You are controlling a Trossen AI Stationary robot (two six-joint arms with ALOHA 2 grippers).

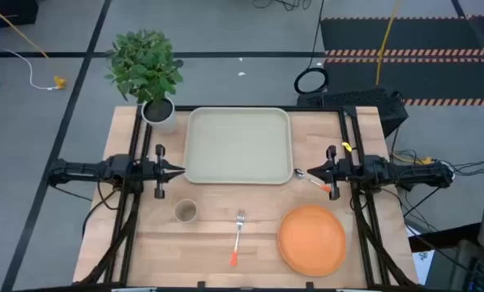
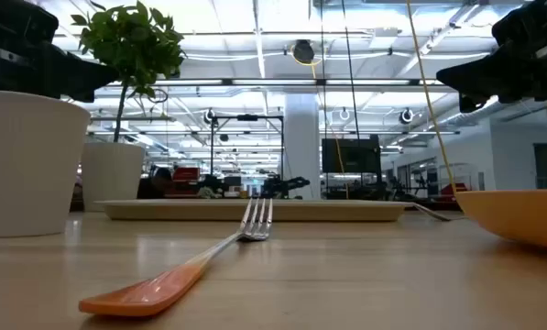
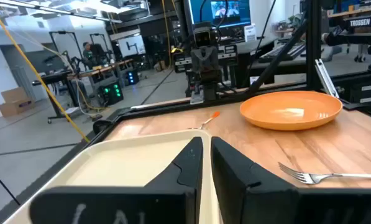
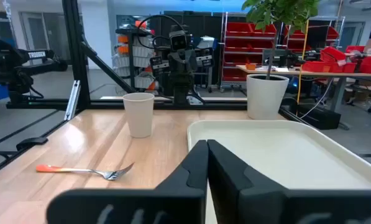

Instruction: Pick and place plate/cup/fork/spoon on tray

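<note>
While both arms are waiting at the bench's side edges with nothing lifted, you are choosing a first pick. The left pincer (image 1: 179, 170) is sitting closed and empty at the left rim of the large pale beige-green rectangular tray (image 1: 238, 146), which is lying bare toward the far edge. The right pincer (image 1: 301, 173) is likewise closed and empty, hovering over the small silver spoon with an orange handle end (image 1: 314, 182) beside the tray's near right corner. That spoon looks the natural start: open the fingers first, descend squarely and grip across the handle. The round flat orange plate (image 1: 311, 238) is resting by the near right corner, the silver orange-handled fork (image 1: 238, 236) at mid near edge, and the small beige cylindrical cup (image 1: 186, 212) left of it.
</note>
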